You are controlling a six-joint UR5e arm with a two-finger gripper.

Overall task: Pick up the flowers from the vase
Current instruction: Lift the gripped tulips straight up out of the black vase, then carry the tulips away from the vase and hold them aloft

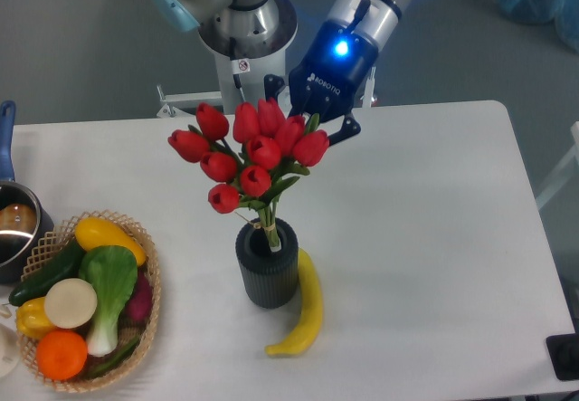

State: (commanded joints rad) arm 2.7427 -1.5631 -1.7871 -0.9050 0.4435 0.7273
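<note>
A: Item one, the flowers (246, 157). Location?

B: Held up over the vase (268, 263), stem ends at the mouth, heads fanned out wider than the rim. Red buds, green leaves, tied just above the vase opening. Lifted.

A: Item two, the vase.

B: Dark, ribbed, upright on the surface (434, 238), near the middle. A banana (305, 310) lies just beside it on the right, curving round its base; whether they touch I cannot tell.

A: Item three, the end effector (318, 120).

B: Behind the bunch, at the level of the upper buds, blue light showing on the body. Dark fingers visible to either side of the topmost right-hand blooms. Whether they are spread or pressed against anything I cannot tell; the buds hide the tips.

A: Other holdings?

B: A wicker basket (152, 329) of vegetables and fruit at the left front, and a metal pot (14, 229) with a blue handle at the left edge. Both well apart from the vase.

A: Status of the task?

B: By my reading, the lifting stage. Done: the arm is brought near the bouquet; whether the gripper has closed on it I cannot tell. Outstanding: drawing the bunch straight up until the stems clear the vase. The vase looks light and could rise with them.
</note>
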